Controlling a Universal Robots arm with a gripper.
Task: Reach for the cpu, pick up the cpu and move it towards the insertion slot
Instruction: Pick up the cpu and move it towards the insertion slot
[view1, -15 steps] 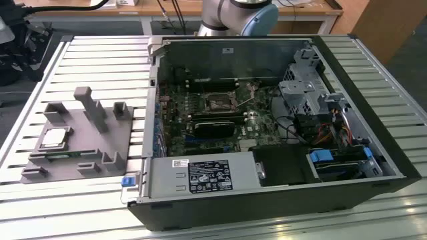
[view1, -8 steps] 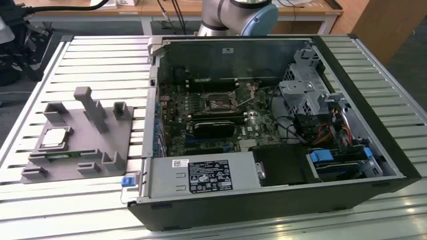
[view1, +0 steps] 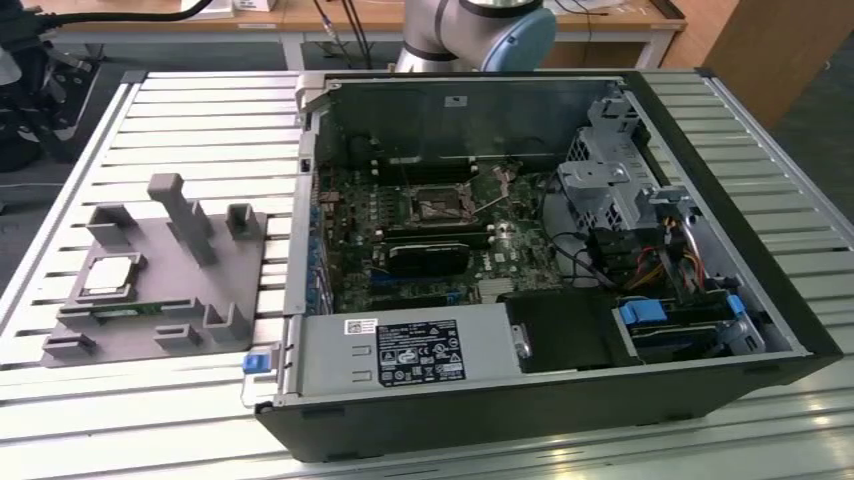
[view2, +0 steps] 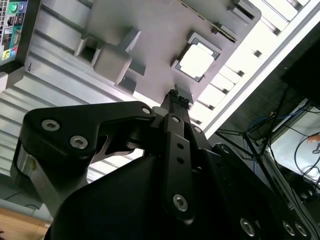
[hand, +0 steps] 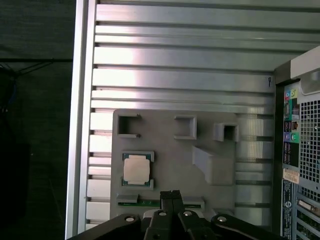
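The cpu (view1: 110, 277) is a flat silvery square with a pale rim, lying in a recess of the grey fixture plate (view1: 160, 250) at the exterior view's left. In both wrist views the cpu (hand: 136, 169) (view2: 197, 62) lies below the gripper (hand: 172, 195) (view2: 175, 95) and a little to one side of it. The black fingertips are pressed together with nothing between them, well above the plate. The insertion slot (view1: 438, 207) is a dark square socket with a metal frame on the motherboard inside the open computer case.
A green memory stick (view1: 127, 312) (hand: 145, 203) lies along the plate's edge near the cpu. Grey posts (view1: 180, 215) rise from the plate. The case wall (view1: 304, 200), a black heatsink block (view1: 427, 258) and the power supply (view1: 400, 352) surround the slot. The slatted table (hand: 175, 60) ends close by.
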